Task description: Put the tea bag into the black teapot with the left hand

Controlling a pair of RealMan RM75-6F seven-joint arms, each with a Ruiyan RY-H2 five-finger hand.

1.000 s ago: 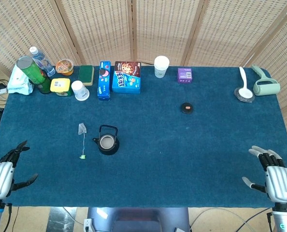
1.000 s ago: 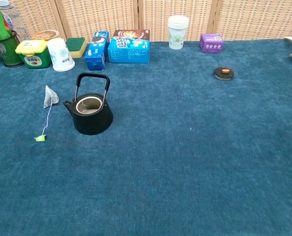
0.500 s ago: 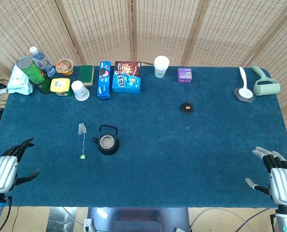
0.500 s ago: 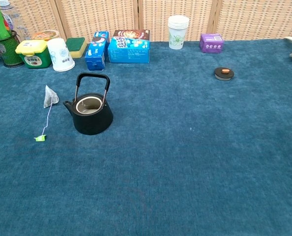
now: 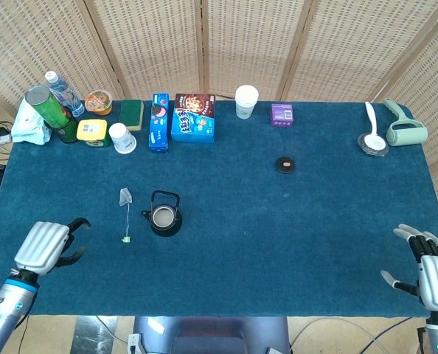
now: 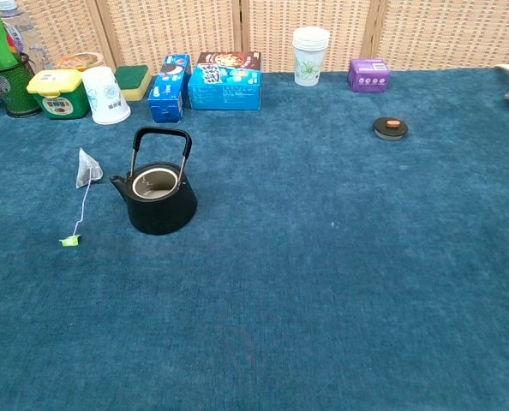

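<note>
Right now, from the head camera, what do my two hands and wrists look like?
Both show only in the head view. The left hand has a ribbed silver-white back shell and black fingers, on a grey wrist with a blue ring. The right hand has the same silver shell, but its fingers look pale with dark segments.

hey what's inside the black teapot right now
The black teapot has no lid on. Through its open mouth only a pale inner wall shows; no tea bag. The tea bag lies beside it. The pot's bottom is hidden.

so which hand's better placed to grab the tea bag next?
Left. The left hand sits on the near edge on the same side as the tea bag and black teapot. The right hand is at the near corner on the opposite side.
</note>
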